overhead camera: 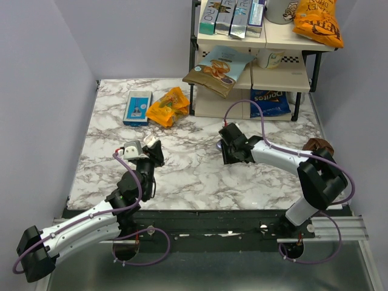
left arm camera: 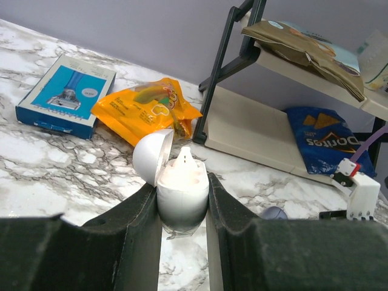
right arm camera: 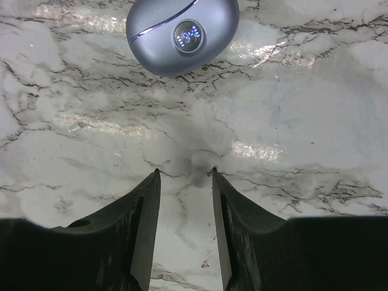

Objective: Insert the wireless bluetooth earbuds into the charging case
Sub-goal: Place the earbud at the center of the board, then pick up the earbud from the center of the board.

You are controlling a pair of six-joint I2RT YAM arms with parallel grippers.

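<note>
Left end effector (left arm camera: 181,184) grips white pod (left arm camera: 182,203); marble tabletop (left arm camera: 48,167), grey wall (left arm camera: 121,30) behind.

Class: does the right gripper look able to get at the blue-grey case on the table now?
Probably yes. The right gripper is open and points at the blue-grey case, which lies uncovered ahead on the marble table; only a small pale blur lies near the gripper.

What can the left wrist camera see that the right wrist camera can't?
Only the left wrist view: the left gripper pinching a white egg-shaped holder with its lid open, a blue box, an orange bag and a shelf. Only the right wrist view: the open right gripper, a tiny pale earbud at its fingertips, and the lit screen on the bluish charging case. Both: the marble table.
</note>
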